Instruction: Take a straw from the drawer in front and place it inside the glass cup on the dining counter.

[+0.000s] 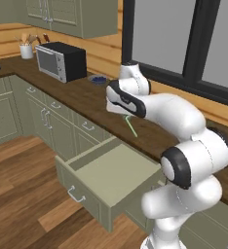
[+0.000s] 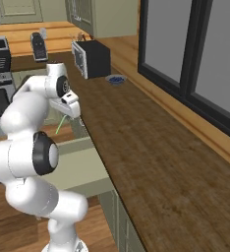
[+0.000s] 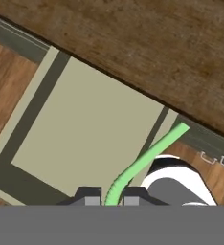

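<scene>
While over drawer (image 3: 85, 129), hand (image 3: 108, 198) (closed) grips straw (image 3: 147, 155).

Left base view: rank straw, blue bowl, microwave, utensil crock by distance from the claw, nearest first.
1. straw, held in the claw, hanging over the open drawer.
2. blue bowl, on the worktop just beyond the arm.
3. microwave, further left along the worktop.
4. utensil crock, far left, past the microwave.

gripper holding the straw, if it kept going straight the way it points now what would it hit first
Most likely the floor of the open drawer: the hand view looks straight down into it past the gripper and the straw. Depth is hard to judge.
</scene>
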